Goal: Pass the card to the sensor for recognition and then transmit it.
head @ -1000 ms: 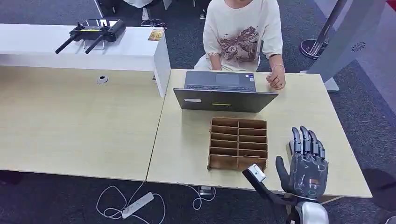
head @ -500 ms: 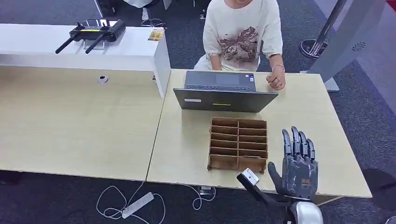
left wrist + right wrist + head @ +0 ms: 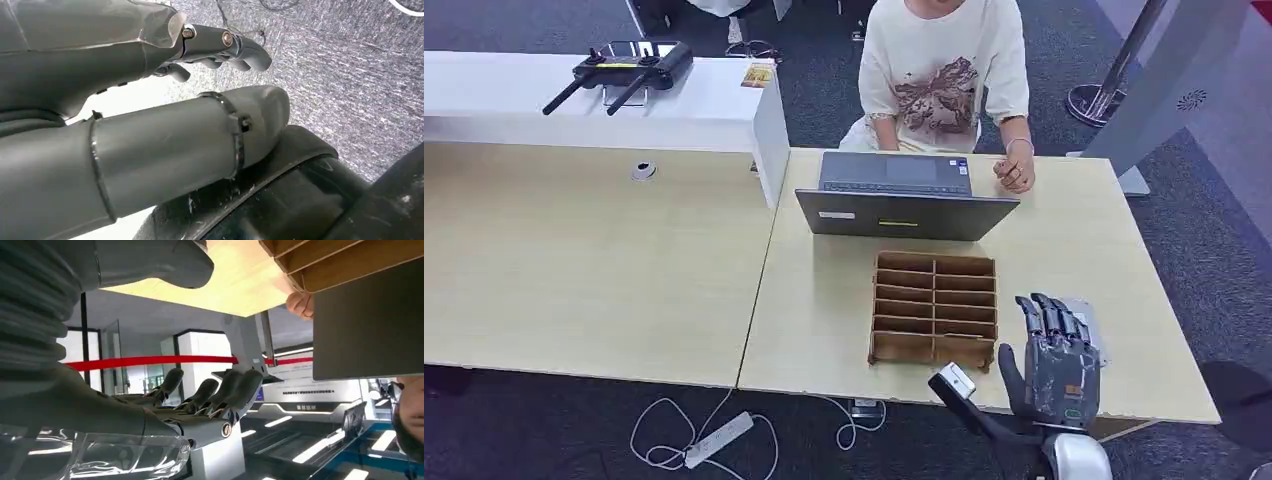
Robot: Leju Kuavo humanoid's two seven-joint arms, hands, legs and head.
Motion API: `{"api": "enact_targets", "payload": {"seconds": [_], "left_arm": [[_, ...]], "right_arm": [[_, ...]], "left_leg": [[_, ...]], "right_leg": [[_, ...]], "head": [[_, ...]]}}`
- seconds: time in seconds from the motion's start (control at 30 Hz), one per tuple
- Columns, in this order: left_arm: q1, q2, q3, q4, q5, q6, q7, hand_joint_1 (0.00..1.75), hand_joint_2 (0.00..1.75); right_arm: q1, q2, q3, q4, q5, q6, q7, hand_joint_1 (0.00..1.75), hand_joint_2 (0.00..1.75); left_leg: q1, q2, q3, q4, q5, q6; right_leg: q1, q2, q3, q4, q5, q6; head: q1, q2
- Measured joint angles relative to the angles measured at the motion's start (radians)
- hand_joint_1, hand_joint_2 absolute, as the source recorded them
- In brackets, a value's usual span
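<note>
Card (image 3: 1096, 330): pale, thin, lying flat on the table (image 3: 824, 300) near its front right corner, just beside the wooden divider box (image 3: 934, 307), a strip of it peeking out past the fingers (image 3: 1049, 320) of the right hand (image 3: 1056, 360). Judged to be light and stiff, smooth-faced and so apt to slide on the wood instead of lifting. Not fragile, but bendable if squeezed across the middle. Flat on the board, with no edge raised for a fingertip to get under. Best taken by pressing down and dragging toward the table edge, or by pinching one long edge between thumb and a finger once a lip is free. Worth keeping the faces uncovered for the sensor, though unclear from these views where that sensor sits.

Right hand poised over the card, fingers straight and side by side, thumb out to the side, holding nothing; not in contact with the card. Left hand (image 3: 220, 50) hanging over grey carpet, fingers loosely bent, thumb straight and apart, nothing in it.

Beyond the box, a laptop (image 3: 904, 213) with a seated person's hand (image 3: 1018, 175) resting beside it
</note>
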Motion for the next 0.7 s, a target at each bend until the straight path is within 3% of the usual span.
{"api": "enact_targets", "payload": {"seconds": [0.7], "left_arm": [[-0.007,0.0,0.0,0.0,-0.024,-0.016,0.0,0.0,0.0]], "right_arm": [[-0.003,0.011,0.0,0.02,0.0,0.021,-0.018,0.51,1.75]], "left_leg": [[0.0,0.0,0.0,0.0,0.0,0.0]], "right_leg": [[0.0,0.0,0.0,0.0,0.0,0.0]], "head": [[0.0,0.0]]}}
